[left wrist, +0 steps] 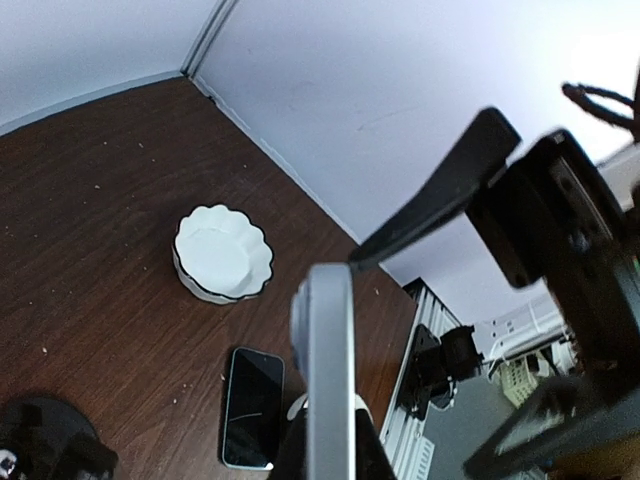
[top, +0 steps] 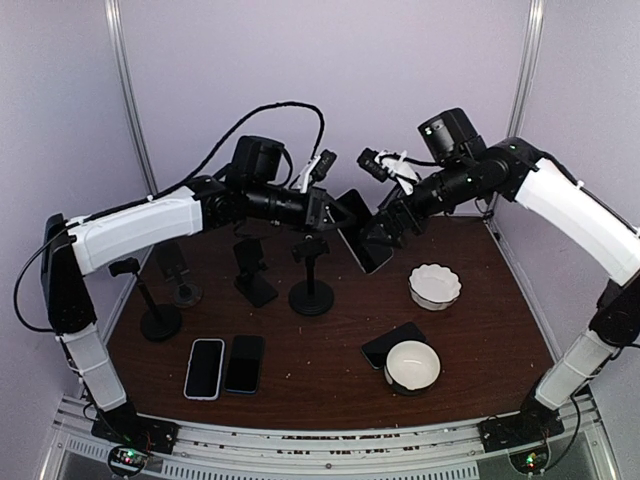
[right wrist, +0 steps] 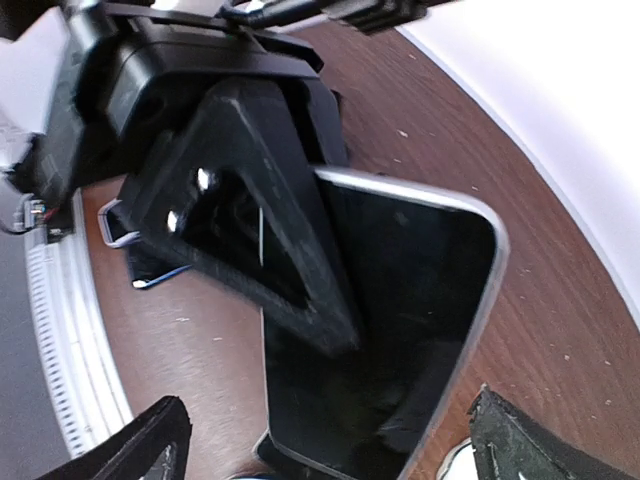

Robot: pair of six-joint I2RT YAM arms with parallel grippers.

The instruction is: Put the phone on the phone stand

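A dark-screened phone [top: 362, 243] with a silver rim hangs in the air above the back of the table, and my left gripper [top: 343, 222] is shut on its upper end. In the left wrist view the phone [left wrist: 330, 370] shows edge-on, rising out of that gripper [left wrist: 330, 455]. My right gripper [top: 385, 228] is on the phone's other side, open. Its fingertips [right wrist: 150, 445] stand wide on either side of the phone [right wrist: 400, 330] without touching it. A black phone stand [top: 312, 272] on a round base stands just below and to the left of the phone.
Other black stands [top: 252, 270] [top: 158, 300] stand at the back left. Two phones [top: 204, 368] [top: 244, 363] lie at the front left, and another [top: 392, 343] lies beside a white bowl [top: 412, 365]. A scalloped white bowl [top: 435, 285] sits at the right.
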